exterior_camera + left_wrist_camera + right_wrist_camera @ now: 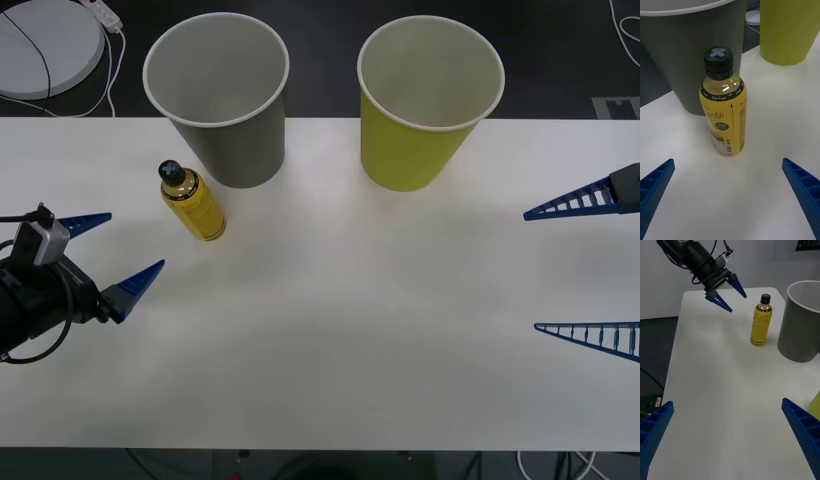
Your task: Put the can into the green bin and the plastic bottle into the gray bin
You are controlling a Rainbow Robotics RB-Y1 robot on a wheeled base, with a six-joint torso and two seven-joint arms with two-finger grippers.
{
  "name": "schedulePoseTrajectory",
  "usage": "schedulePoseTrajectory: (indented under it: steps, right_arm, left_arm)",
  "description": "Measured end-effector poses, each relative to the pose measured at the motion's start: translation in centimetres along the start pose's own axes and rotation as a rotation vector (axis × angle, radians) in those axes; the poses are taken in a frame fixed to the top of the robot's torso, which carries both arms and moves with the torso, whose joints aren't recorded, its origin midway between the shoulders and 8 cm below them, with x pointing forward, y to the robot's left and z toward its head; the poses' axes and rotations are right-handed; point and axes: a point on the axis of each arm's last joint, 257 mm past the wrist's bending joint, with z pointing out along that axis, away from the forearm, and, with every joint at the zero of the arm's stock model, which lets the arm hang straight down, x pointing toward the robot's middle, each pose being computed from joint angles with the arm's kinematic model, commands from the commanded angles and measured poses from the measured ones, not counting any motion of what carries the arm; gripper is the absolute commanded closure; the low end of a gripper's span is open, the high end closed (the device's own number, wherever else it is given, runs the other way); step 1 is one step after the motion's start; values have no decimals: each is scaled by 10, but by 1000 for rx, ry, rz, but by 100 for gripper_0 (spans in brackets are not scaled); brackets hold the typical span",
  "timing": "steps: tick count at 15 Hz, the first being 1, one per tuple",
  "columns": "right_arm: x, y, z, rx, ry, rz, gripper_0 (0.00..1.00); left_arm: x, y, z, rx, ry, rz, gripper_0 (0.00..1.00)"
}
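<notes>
- The plastic bottle (192,202) stands upright on the desk (330,320), cap on, just beside the foot of the gray bin (222,98) on the robot's left half; it has not gone into the bin.
- The gray bin's white inside looks empty as far as the front view shows, and so does that of the green bin (427,100), which stands upright near the gray one toward the robot's right. No can lies on the desk, so I judge that half of the task either has nothing to act on or cannot be confirmed.
- The left end effector (108,252) hovers near the bottle, fingers apart and holding nothing, pointed at it in the left wrist view.
- The right end effector (580,268) waits at the desk's right edge, fingers wide apart, empty.
- The gray bin's wall stands close behind the bottle, and a careless reach could nudge it.
- A white round object (45,42) with a cable lies on the floor beyond the desk, out of the way.
</notes>
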Motion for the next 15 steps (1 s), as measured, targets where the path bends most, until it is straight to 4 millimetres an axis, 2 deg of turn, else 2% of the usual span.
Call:
schedulePoseTrajectory:
  steps: [7,10,15]
  right_arm:
    - [0,0,0,0,0,0,0]
    - [0,0,0,0,0,0,0]
    - [0,0,0,0,0,0,0]
  left_arm:
    - [8,-2,30,-37,-25,-9,0]
    - [0,2,41,-45,-40,52,0]
    - [-16,9,61,-77,-92,24,0]
